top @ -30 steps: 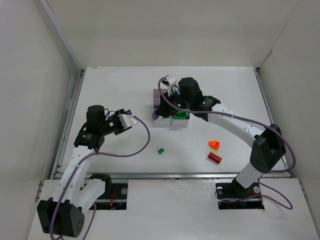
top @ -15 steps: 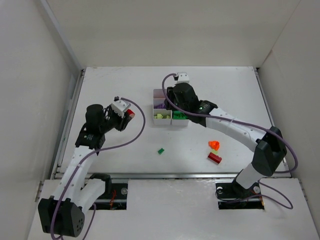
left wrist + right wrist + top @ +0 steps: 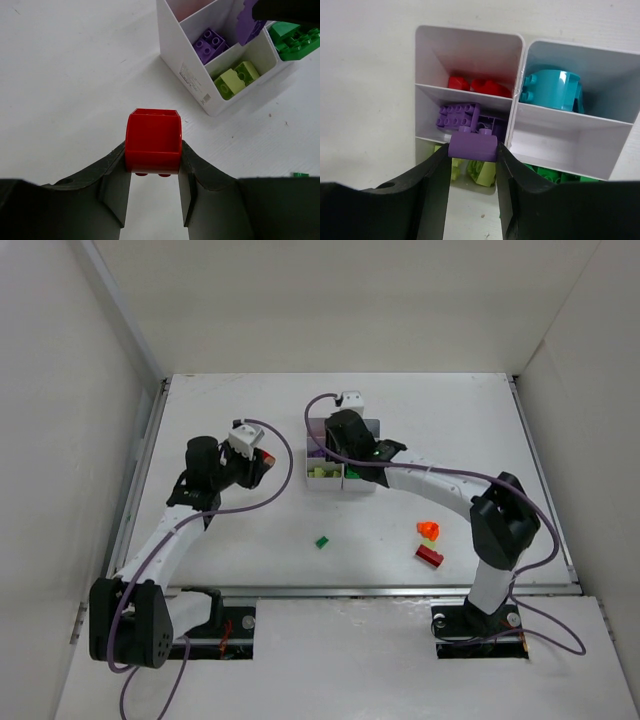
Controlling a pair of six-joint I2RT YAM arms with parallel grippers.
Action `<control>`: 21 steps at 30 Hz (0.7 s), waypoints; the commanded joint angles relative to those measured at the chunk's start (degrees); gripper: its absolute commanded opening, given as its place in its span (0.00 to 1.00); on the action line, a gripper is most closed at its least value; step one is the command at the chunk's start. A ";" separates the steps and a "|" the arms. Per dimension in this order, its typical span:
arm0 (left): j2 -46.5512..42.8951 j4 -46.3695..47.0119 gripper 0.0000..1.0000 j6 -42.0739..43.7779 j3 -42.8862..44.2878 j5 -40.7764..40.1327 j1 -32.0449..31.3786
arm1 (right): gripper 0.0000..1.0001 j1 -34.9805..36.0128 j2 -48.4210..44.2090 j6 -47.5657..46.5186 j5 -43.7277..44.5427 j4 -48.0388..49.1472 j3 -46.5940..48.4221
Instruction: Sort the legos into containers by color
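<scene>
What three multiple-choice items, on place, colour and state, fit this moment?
1. In the right wrist view, the cyan brick sits in which compartment of the tray? A top right; B middle left; C bottom left.
2. The brick in the left hand is: A cyan; B red; C orange.
3. The right hand is: A open, empty; B shut on a green brick; C shut on a purple brick.
Key: 1 A, cyan fills the top-right cell. 2 B, a red brick sits in its grip. 3 C, purple is clamped in its grip, above the tray.
</scene>
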 commanded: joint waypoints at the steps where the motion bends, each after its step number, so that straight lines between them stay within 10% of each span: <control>1: 0.08 5.10 0.00 -0.64 3.05 0.09 0.08 | 0.00 0.03 0.59 -0.39 1.59 3.84 3.53; 21: -1.50 7.74 0.00 -1.69 0.33 0.09 -0.45 | 0.00 1.70 4.73 2.51 7.66 5.60 4.85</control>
